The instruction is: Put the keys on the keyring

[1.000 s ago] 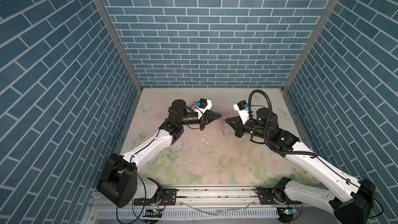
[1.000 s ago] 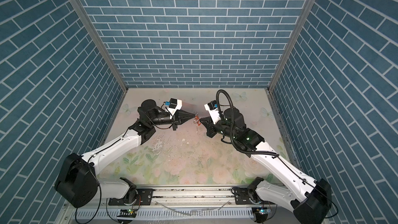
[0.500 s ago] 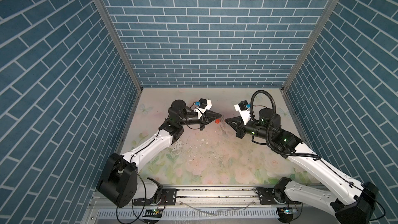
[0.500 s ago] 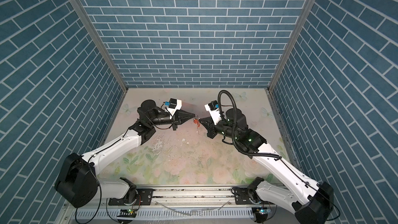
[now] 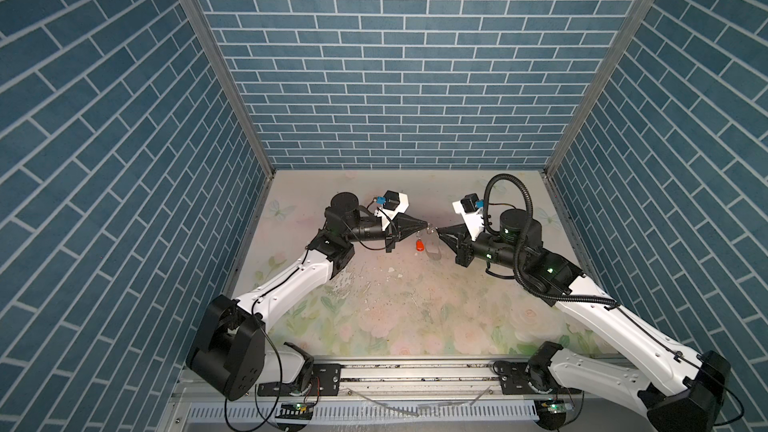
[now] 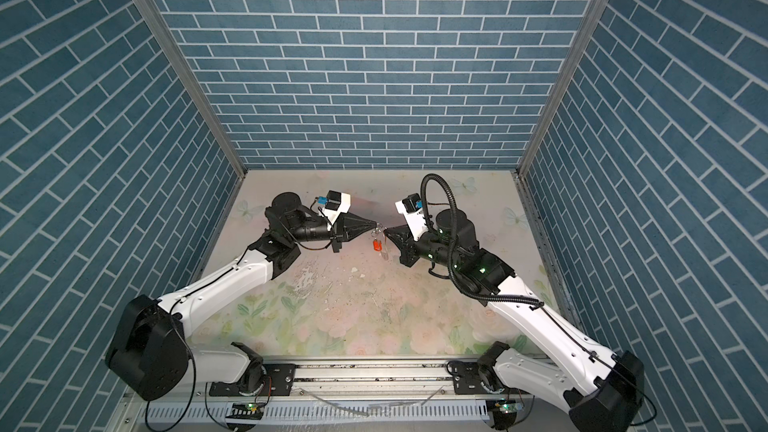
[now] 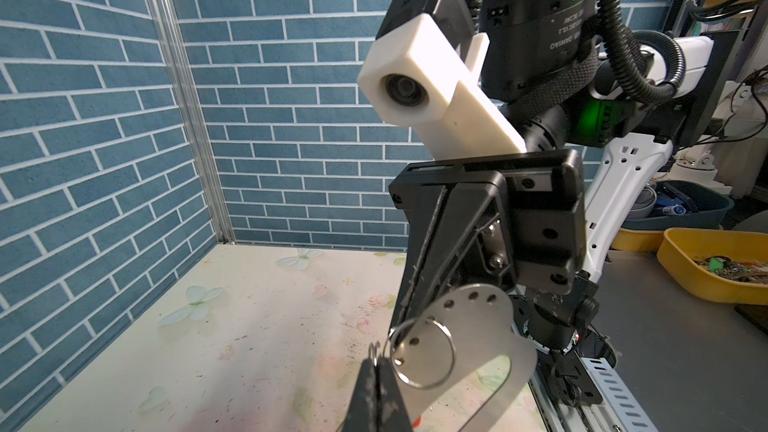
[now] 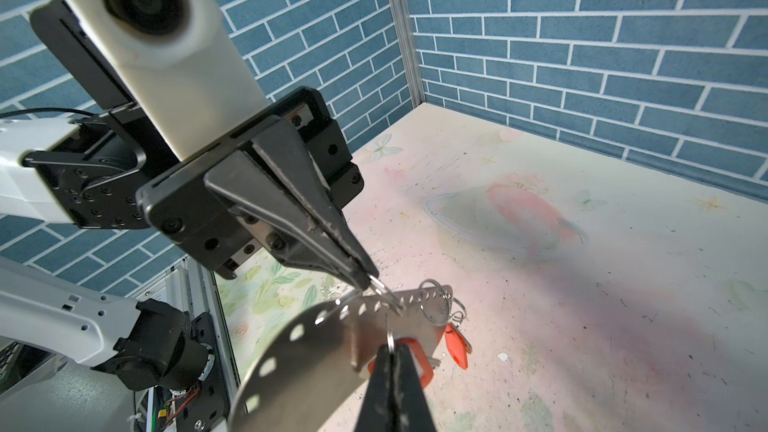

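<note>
Mid-air over the surface (image 8: 582,326), between the two arms: the keyring (image 8: 316,351), a flat grey metal loop with holes along its edge, hangs clear of the surface.

Left jaws: closed on a thin wire ring (image 8: 384,290) at the keyring's edge.
Right jaws: closed on a small ring (image 8: 389,338) close against the keyring.

Progress (judged):
- First key (image 8: 456,347), known by its orange tag, dangles below a split ring (image 8: 436,305) that appears to pass through an edge hole. It looks already on.
- Second key (image 8: 417,361), also orange-tagged, sits just behind the right jaws. I cannot tell whether its ring is through a hole, so I count it as not yet on.
- Roughly half done. Left to do: seat the second key, then let go.

Hard to make out:
- The key blades are lost behind the tags and keyring.
- The keyring's far end is cut off in both wrist views.
- In a top view only one orange speck (image 5: 420,246) and a faint loop show. The rings are too small to see there.
</note>
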